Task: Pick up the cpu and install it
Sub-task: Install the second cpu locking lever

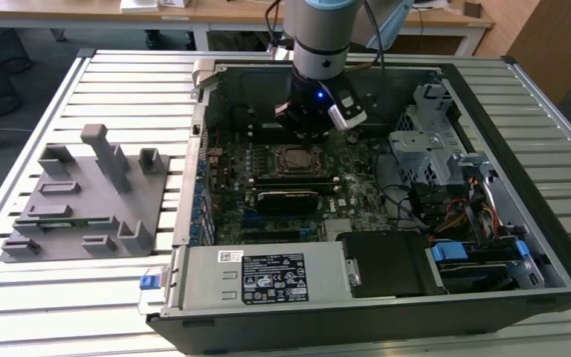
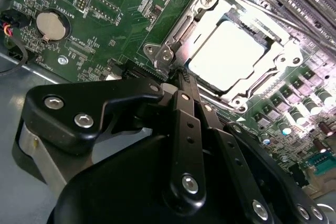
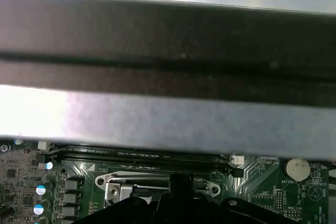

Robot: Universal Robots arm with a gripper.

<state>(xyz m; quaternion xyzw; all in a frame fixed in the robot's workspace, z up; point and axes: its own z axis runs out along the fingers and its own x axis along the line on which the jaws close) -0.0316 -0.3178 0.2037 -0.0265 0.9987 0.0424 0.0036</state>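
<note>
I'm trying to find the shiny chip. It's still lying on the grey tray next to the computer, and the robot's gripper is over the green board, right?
Not quite. The cpu is not on the grey tray; it sits inside the metal socket frame on the green board, as the second wrist view shows. The gripper is over that board, just as you said.

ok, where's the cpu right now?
The cpu sits in the motherboard socket frame in the second wrist view; in the exterior view it is mid-board, just below the gripper.
</note>
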